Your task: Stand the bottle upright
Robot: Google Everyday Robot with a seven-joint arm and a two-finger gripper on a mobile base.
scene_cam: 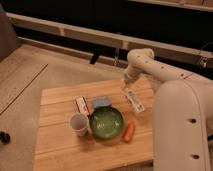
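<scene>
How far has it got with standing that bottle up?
Done: the bottle is gripped and lifted. The bottle hangs slanting above the table, past the bowl. In hand: the gripper is shut on the bottle's far end, up off the table. Left: tip the bottle upright, set it down and let go.
</scene>
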